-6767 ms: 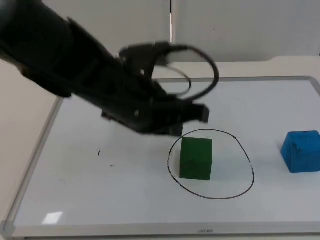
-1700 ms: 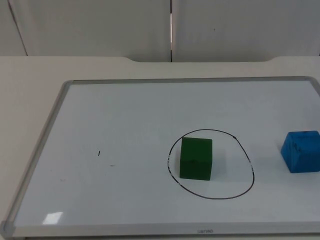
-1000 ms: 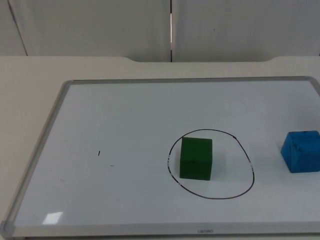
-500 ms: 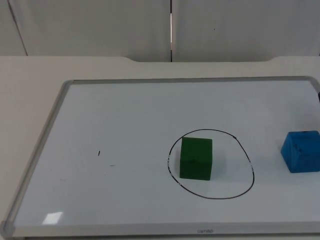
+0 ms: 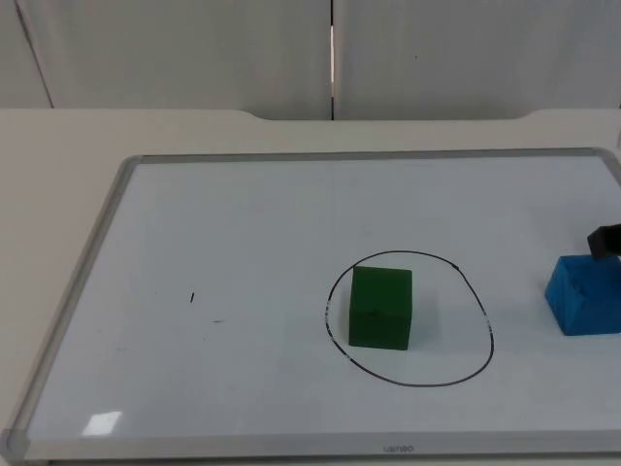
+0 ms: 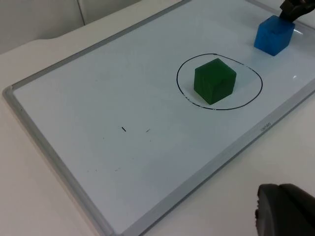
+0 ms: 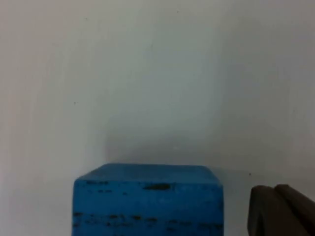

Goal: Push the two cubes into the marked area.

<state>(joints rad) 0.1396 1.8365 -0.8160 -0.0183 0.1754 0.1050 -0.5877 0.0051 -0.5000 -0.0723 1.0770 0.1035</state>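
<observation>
Your right gripper has just come in beside the blue cube, fingers shut, while the green cube already sits inside the circle.

Not much robot to see, honestly. The right gripper is a matte black blocky tip at the right edge, by the whiteboard. Its dark fingertip looks brownish-black with a vertical groove. The left gripper's fingertip is a rounded, dull black lump.

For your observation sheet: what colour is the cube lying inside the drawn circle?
Green: the cube inside the circle shows best in the top view.
</observation>
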